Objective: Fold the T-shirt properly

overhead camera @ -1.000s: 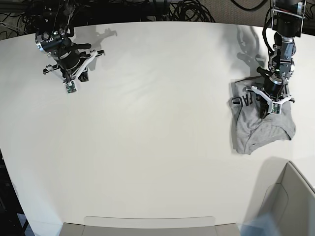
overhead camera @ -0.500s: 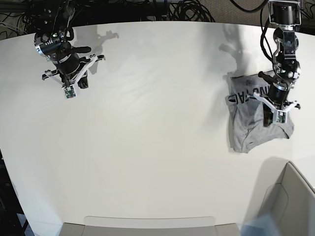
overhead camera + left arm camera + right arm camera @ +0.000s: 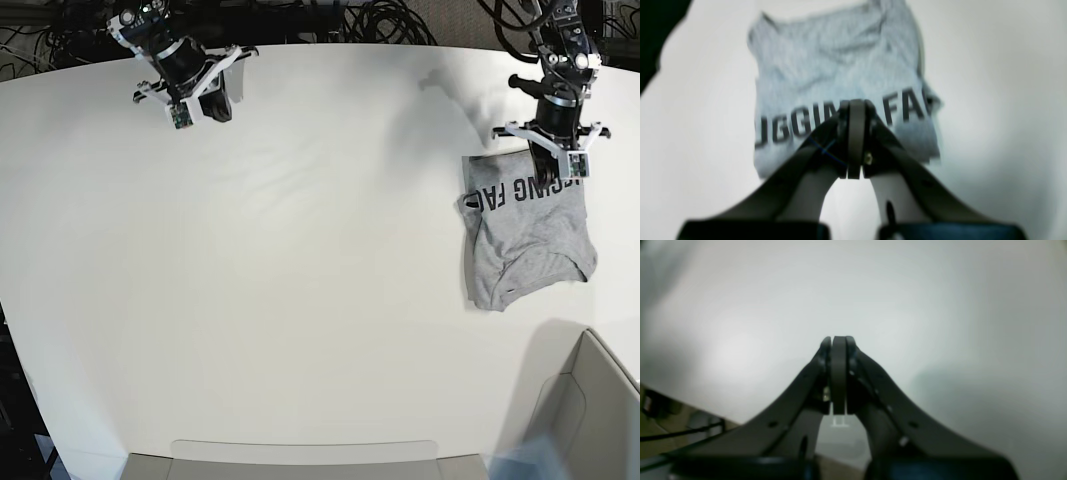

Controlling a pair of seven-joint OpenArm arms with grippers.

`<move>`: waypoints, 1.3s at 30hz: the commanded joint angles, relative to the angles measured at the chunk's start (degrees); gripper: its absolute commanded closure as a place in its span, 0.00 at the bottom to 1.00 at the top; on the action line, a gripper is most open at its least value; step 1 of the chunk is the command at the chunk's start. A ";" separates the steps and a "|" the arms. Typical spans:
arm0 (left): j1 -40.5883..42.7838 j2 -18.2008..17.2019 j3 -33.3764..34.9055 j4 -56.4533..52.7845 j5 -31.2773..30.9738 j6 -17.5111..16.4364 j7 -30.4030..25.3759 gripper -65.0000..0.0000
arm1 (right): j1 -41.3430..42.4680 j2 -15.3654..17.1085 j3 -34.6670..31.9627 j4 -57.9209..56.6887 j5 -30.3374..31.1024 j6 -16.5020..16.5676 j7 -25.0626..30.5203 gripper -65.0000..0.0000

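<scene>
Base view: the T-shirt (image 3: 525,235) lies folded flat in a rough square near the right edge of the white table (image 3: 300,280), lettering side up, with black capitals running across its upper part. Its lower edge curls in a loose fold toward the grey bin (image 3: 590,410) at the bottom right corner, which stands apart from it. The left gripper (image 3: 545,175) hangs over the top edge of the shirt, jaws pressed together and holding nothing; its tip is well clear of the cloth. The right gripper (image 3: 215,105) is far across the table at the upper left, near the back edge, also closed and empty, with only bare tabletop beneath it. A tangle of black cables (image 3: 370,20) lies behind the table's far edge. A pale flat panel (image 3: 300,455) sits along the near edge.

In the left wrist view the closed fingers (image 3: 857,133) cover the middle of the lettering, so only parts of the words show on either side. The right wrist view shows its shut fingers (image 3: 838,373) over plain white surface.
</scene>
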 commanded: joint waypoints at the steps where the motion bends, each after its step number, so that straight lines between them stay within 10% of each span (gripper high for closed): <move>1: 1.92 0.56 -0.47 1.16 -0.27 0.16 -1.58 1.00 | -1.47 0.08 0.13 1.17 0.26 0.00 2.03 1.00; 12: 19.68 9.53 0.06 0.90 6.58 -0.02 -11.96 1.00 | -13.60 -0.18 0.04 0.73 0.26 0.00 4.22 1.00; 20: 26.01 11.20 -0.38 -7.19 6.67 -0.10 -13.54 1.00 | -19.93 -1.76 0.40 -6.57 0.17 0.00 11.35 1.00; 24: 27.94 11.20 -0.29 -16.86 7.29 -0.10 -23.38 1.00 | -20.19 -1.85 0.40 -15.36 0.17 0.00 17.15 1.00; 39: 14.14 9.70 -0.12 -58.09 16.60 -0.10 -35.78 1.00 | -6.39 -0.88 0.31 -45.34 -6.69 0.09 23.21 1.00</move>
